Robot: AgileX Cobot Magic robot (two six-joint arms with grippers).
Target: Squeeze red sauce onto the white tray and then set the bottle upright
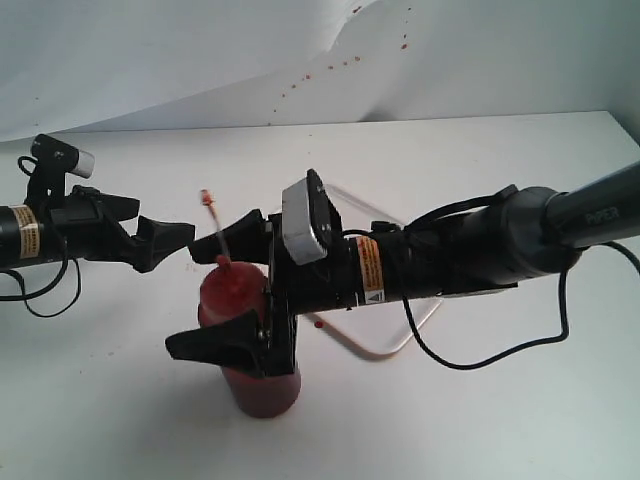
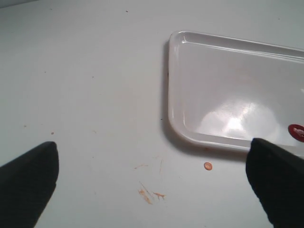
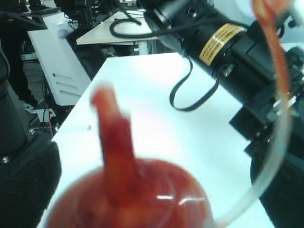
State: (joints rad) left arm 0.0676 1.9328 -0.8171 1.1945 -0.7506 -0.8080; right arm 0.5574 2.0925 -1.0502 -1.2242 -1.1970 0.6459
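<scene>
Upright bottle (image 1: 255, 380) dark-filled; red sauce (image 2: 296, 131) drop in white tray (image 2: 173, 90). R gripper (image 1: 228, 287) jaws wide, straddling bottle; L gripper (image 2: 153, 152) spread, empty.

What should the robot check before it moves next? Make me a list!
1. Bottle standing upright on the table: ok.
2. Red sauce on the white tray: ok, one drop.
3. Right tool around the bottle, squeezing or loose: loose.
4. Left tool open, holding nothing: ok.
5. Clean table: not ok, a stray drop lies beside the tray.
</scene>
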